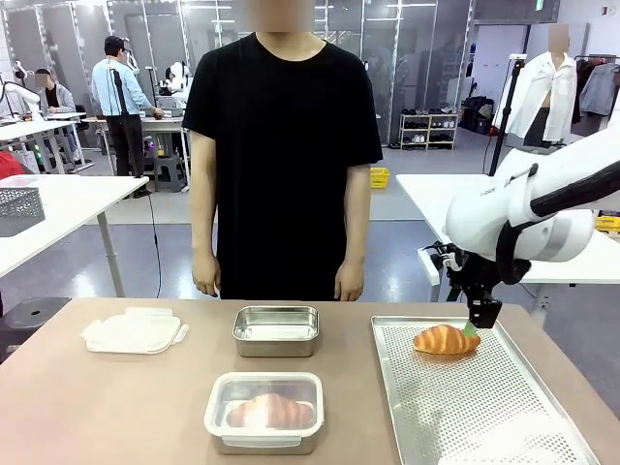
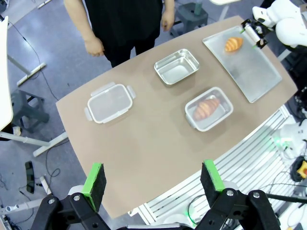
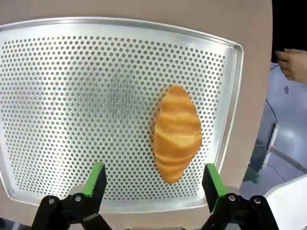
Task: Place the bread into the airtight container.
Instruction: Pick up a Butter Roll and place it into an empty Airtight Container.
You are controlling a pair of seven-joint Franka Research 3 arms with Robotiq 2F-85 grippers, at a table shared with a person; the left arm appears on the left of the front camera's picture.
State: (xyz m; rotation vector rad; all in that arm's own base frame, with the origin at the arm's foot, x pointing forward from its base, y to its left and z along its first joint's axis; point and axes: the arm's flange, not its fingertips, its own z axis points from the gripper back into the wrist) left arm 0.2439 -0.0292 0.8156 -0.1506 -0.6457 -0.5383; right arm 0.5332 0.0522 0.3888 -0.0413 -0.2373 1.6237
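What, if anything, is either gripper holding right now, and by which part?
Nothing is held. The right gripper hangs open over the croissant on the perforated tray; the left gripper is open, high above the table.

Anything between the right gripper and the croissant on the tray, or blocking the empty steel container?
Nothing visible. The right gripper hangs open directly over the croissant on the tray. The empty steel container stands uncovered, and a white lid lies apart from it.
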